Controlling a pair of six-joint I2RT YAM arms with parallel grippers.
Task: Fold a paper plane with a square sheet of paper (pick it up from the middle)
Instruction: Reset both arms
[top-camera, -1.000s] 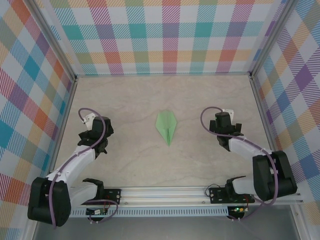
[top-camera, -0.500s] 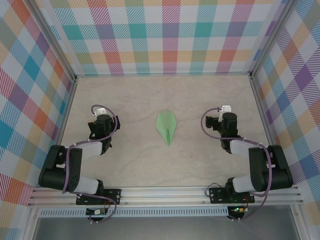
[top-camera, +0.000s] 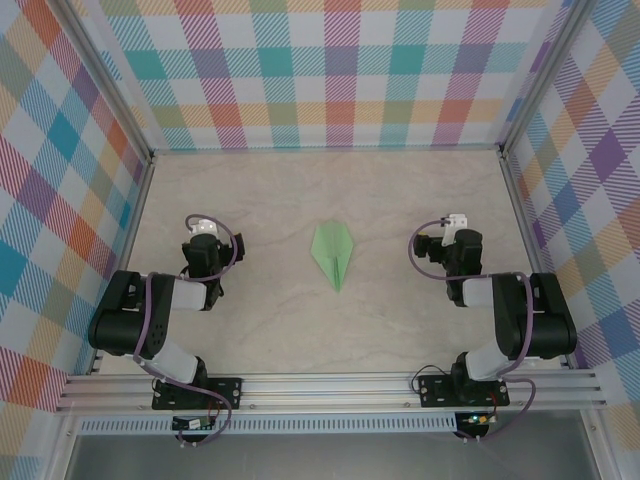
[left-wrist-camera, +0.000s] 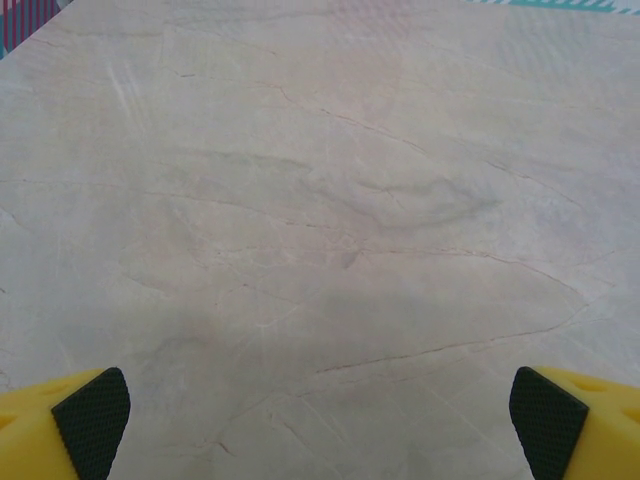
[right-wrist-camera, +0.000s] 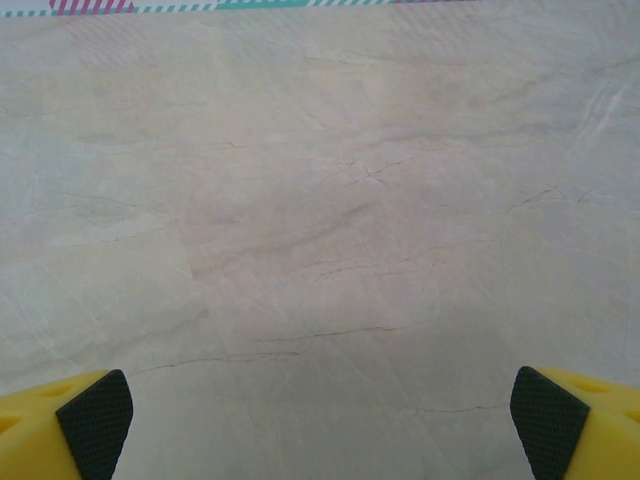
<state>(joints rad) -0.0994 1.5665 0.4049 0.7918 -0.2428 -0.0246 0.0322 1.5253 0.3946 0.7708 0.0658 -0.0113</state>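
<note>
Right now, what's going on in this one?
The paper plane is already folded and lies in the middle of the table, its narrow tip pointing toward the arms' bases. Nothing is touching it. The two arms sit tucked in on either side of it, well apart from the paper. The left hand and the right hand are both open, with bare tabletop between their fingers. By the look of it, the folding is done.

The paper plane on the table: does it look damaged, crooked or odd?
Nothing stands out. The paper plane lies in the middle of the table, neatly folded, narrow tip toward the near edge. The left gripper and right gripper are open, apart from it.
</note>
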